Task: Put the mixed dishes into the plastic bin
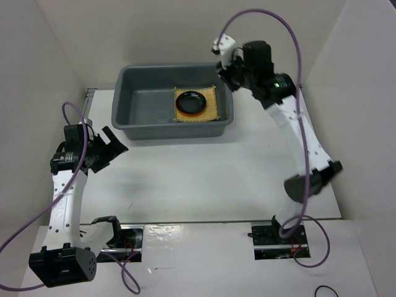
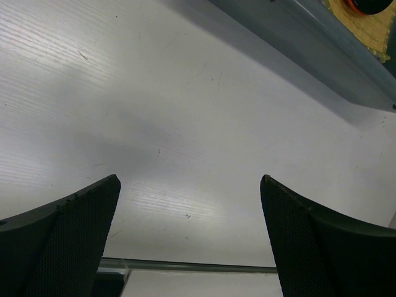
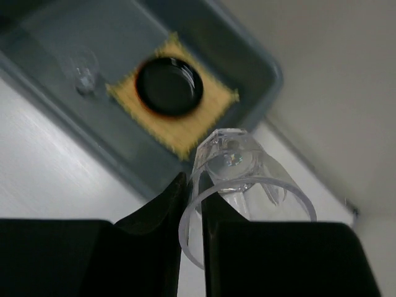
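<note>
The right claw (image 3: 193, 192) is pinching the thin rim of a clear glass cup (image 3: 238, 164), with one finger inside the cup and one outside, so it is clamped on the glass. The cup is hanging in the air by the far right corner of the plastic bin (image 1: 133, 93), tipped so its bottom is pointing away from the claw. Inside the bin, toward its right end, a tan woven mat (image 1: 210, 111) is lying flat on the floor of the bin. A black dish (image 1: 187, 113) is sitting on the mat, and only the edge of its orange underside is peeking out. A second glass cup (image 3: 83, 69) is standing in the bin beside the mat, looking blurry in the right wrist view. The bin is resting on the white table (image 1: 204, 173). The left claw (image 2: 190, 179) is hovering over bare table in front of the bin's left end, with its two fingers wide apart and holding nothing. A purple cable (image 1: 257, 10) is looping high above the bin's right side.
</note>
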